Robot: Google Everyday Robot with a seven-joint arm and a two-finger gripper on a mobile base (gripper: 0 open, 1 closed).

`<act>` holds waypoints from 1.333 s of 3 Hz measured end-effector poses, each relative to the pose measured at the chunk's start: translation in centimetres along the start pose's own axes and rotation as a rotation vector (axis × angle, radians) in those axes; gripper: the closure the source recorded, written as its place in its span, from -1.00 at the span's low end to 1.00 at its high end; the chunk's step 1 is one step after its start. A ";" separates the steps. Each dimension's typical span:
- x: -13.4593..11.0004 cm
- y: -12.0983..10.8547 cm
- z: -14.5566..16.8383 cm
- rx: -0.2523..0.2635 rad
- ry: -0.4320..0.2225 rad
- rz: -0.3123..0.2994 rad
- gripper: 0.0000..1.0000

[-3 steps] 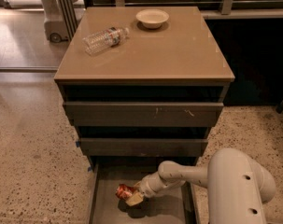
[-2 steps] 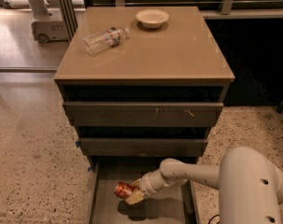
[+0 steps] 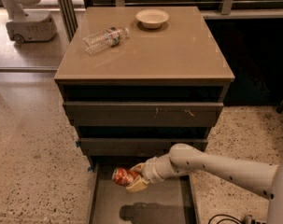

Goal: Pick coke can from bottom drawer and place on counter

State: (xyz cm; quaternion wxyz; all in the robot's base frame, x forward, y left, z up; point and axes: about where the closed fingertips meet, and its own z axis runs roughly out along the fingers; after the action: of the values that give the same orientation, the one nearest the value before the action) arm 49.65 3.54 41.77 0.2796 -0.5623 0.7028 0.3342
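Observation:
The red coke can lies sideways in my gripper, which is shut on it and holds it above the floor of the open bottom drawer, near the drawer's back left. My white arm reaches in from the lower right. The can's shadow falls on the drawer floor below it. The tan counter tops the dark cabinet above, with two shallower drawers between.
A clear plastic water bottle lies on its side at the counter's back left. A pale bowl stands at the counter's back middle. A white robot base stands on the floor at far left. A railing runs behind the cabinet.
The gripper has lifted the can off the drawer floor and holds it higher. The white robot base at the back left has moved left.

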 end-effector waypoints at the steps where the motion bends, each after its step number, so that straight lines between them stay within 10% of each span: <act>1: -5.0 0.0 -5.2 0.007 -0.087 -0.065 1.00; 4: -8.6 0.4 -8.5 -0.016 -0.133 -0.139 1.00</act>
State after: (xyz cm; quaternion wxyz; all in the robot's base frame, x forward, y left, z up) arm 50.88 2.09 53.73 0.3436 -0.5884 0.6392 0.3565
